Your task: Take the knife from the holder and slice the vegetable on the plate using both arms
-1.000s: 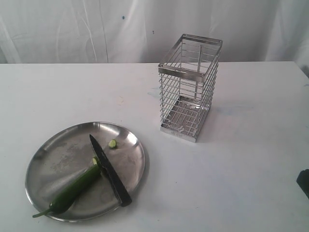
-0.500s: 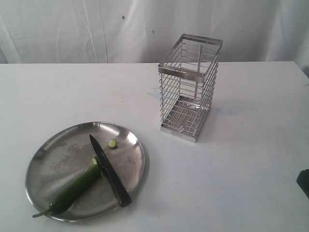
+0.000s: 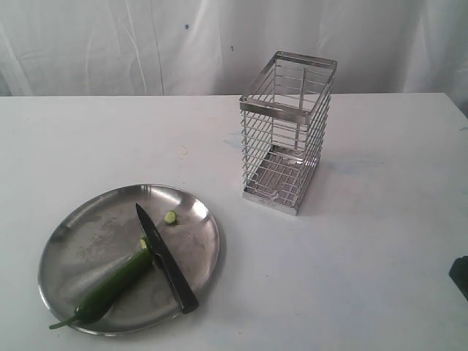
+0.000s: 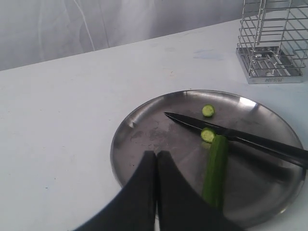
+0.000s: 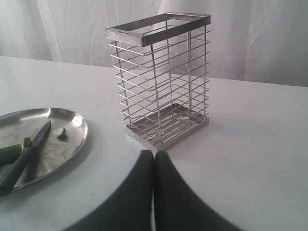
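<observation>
The steel plate (image 3: 80,227) lies at the front left of the table. On it the black knife (image 3: 167,257) rests flat across the cut end of the green vegetable (image 3: 110,287), with a small cut slice (image 3: 170,217) beside the blade. The wire holder (image 3: 287,131) stands empty at mid table. In the left wrist view my left gripper (image 4: 157,155) is shut and empty, held back short of the plate. My right gripper (image 5: 154,155) is shut and empty, well back from the holder (image 5: 161,79).
A white curtain hangs behind the white table (image 3: 365,256). A dark bit of the right arm (image 3: 461,276) shows at the exterior view's right edge. Another pale cut piece (image 4: 207,135) lies against the vegetable's end.
</observation>
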`<state>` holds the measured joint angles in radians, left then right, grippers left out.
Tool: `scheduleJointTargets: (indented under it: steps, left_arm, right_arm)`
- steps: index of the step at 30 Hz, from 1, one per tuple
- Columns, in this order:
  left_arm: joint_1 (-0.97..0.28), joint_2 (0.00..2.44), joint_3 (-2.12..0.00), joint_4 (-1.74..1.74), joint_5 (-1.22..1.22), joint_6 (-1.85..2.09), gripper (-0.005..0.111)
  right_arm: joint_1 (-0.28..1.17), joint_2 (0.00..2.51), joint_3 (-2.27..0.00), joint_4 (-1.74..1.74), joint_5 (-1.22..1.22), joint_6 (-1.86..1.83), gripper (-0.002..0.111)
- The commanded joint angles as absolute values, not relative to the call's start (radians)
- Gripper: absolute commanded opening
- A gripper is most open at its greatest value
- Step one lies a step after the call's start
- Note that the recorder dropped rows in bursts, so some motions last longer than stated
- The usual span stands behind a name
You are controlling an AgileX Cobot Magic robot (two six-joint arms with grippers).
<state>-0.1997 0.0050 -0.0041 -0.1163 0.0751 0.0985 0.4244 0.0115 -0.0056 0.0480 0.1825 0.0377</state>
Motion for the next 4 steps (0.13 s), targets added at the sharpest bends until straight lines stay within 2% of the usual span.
scheduleJointTargets:
  steps: [1,4]
  left_arm:
    - [-0.2,0.0,0.0,-0.121,0.071,0.089,0.0]
    - [-0.2,0.0,0.0,-0.121,0.071,0.089,0.0]
  right_arm:
    - [0.418,0.008,0.0,0.05,0.178,0.03,0.0]
    - [0.418,0.008,0.0,0.05,0.178,0.03,0.0]
